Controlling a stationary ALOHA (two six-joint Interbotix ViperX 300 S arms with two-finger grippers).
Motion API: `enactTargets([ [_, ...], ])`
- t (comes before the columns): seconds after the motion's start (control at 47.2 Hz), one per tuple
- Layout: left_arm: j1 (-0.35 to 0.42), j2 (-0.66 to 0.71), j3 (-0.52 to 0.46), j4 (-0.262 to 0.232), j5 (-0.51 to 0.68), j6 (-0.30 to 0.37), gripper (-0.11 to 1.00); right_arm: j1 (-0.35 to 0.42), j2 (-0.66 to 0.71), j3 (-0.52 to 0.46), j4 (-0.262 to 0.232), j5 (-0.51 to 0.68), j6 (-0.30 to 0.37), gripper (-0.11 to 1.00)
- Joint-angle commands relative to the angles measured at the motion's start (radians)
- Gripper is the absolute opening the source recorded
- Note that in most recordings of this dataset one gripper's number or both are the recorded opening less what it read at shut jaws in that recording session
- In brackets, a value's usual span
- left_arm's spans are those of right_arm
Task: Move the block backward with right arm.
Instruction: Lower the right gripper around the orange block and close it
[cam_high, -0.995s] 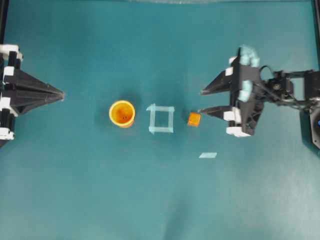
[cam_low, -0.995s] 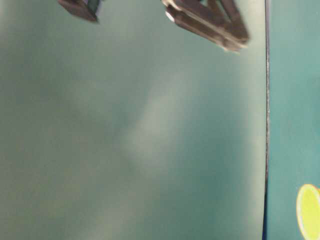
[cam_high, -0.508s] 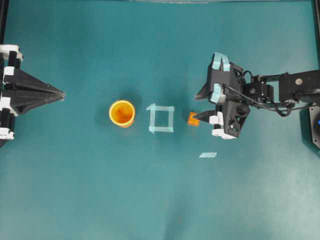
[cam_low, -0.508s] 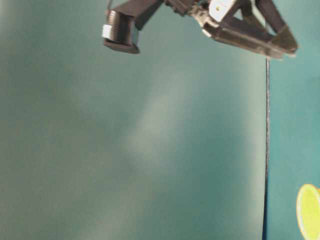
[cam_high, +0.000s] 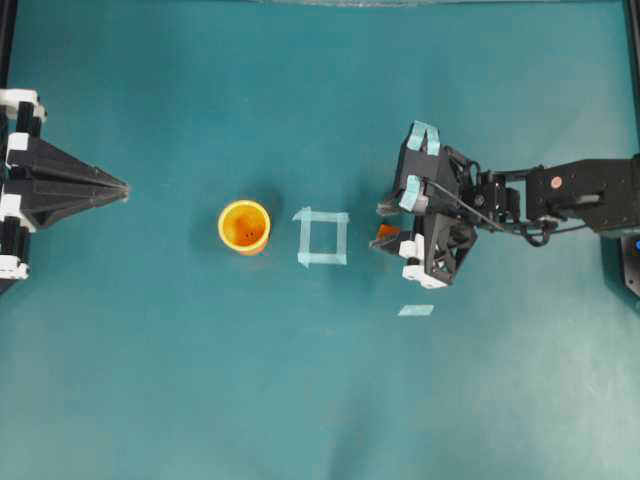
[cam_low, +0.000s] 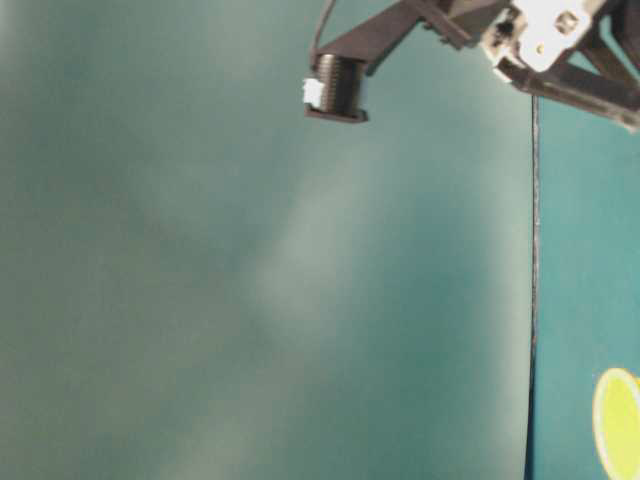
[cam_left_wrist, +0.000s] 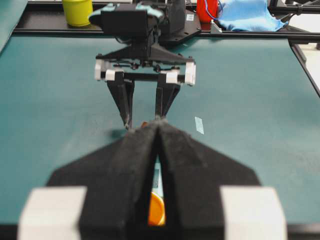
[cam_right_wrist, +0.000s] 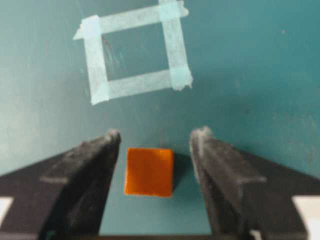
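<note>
Counter (cam_high: 150, 400): teal, bare save few items, so room for block to travel.
Right arm (cam_high: 585, 195): reaches in from right, angled down so gripper straddles block.
Left gripper (cam_high: 120, 188): parked at left edge, fingers pressed together, empty, out of way.
Right gripper (cam_right_wrist: 156, 142): spread wide, one finger each side of block, gaps both sides, nothing gripped yet; likely set to close.
Cup (cam_high: 244, 226): left of tape square (cam_high: 322, 238), well apart from block.
Block (cam_right_wrist: 149, 171): on counter just right of square, between fingers.

Right gripper (cam_right_wrist: 156, 142) advanced toward tape square, lowered; spread jaws now straddle block (cam_right_wrist: 149, 171)
</note>
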Motion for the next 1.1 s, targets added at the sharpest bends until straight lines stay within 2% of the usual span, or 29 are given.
enactTargets([
  [0.0,-0.002,0.008,-0.031,0.002,-0.003,0.000,0.00,0.003,0.002,-0.003,0.003,-0.025,0.015,0.62],
  [0.318,-0.002,0.008,-0.031,0.002,0.005,0.000,0.00,0.023,0.032,0.012,0.005,-0.040,0.055,0.62],
  [0.55,-0.002,0.008,-0.031,0.002,0.005,0.000,0.00,0.023,0.034,0.012,0.003,-0.035,0.058,0.60],
  [0.656,-0.002,0.008,-0.031,0.002,0.009,0.000,0.00,0.023,0.034,0.011,0.005,-0.031,0.060,0.55],
  [0.762,-0.002,0.008,-0.031,0.002,0.015,0.000,0.00,0.023,0.032,0.006,0.003,-0.025,0.061,0.45],
  [0.847,-0.002,0.008,-0.031,0.002,0.017,0.000,0.00,0.023,0.017,-0.002,0.003,-0.008,0.061,0.41],
  [1.08,-0.002,0.006,-0.032,0.002,0.017,0.000,0.00,0.020,-0.078,-0.035,0.002,0.129,0.060,0.41],
])
